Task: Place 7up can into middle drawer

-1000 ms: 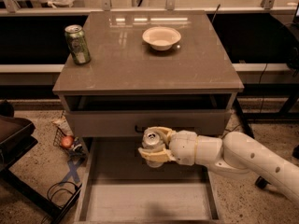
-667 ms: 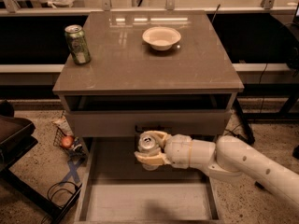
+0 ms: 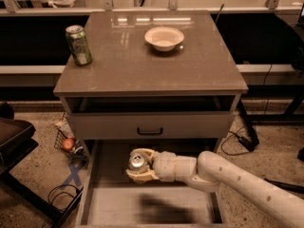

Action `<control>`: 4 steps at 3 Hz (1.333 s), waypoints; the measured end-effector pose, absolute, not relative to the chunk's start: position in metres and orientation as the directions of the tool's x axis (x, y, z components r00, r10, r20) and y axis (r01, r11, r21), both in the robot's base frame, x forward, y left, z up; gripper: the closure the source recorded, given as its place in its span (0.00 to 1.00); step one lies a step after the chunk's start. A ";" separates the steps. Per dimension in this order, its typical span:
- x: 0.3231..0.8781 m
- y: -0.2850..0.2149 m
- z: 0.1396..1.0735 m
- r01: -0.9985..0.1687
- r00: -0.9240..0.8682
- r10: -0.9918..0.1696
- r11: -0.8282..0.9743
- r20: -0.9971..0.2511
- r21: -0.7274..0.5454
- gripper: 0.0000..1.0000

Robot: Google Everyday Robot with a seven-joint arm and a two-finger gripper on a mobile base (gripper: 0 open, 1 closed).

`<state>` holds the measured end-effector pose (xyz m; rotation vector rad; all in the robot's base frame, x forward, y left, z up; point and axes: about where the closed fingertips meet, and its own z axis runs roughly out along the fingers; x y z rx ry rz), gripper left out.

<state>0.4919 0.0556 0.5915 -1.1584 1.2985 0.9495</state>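
Hanging at six o'clock from the bowl, the gripper pinches the 7up can over the middle drawer's far end; dropped rather than set down, it could tip and roll, I'd say.

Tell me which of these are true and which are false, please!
1. The hand is empty. False: it grips the 7up can over the drawer.
2. The green can stands on the tabletop. True.
3. The bowl is in the drawer. False: it sits on the tabletop.
4. The drawer is open. True.
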 end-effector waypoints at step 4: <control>0.520 0.113 0.476 -0.990 0.069 -0.022 0.122 -0.997 -0.071 1.00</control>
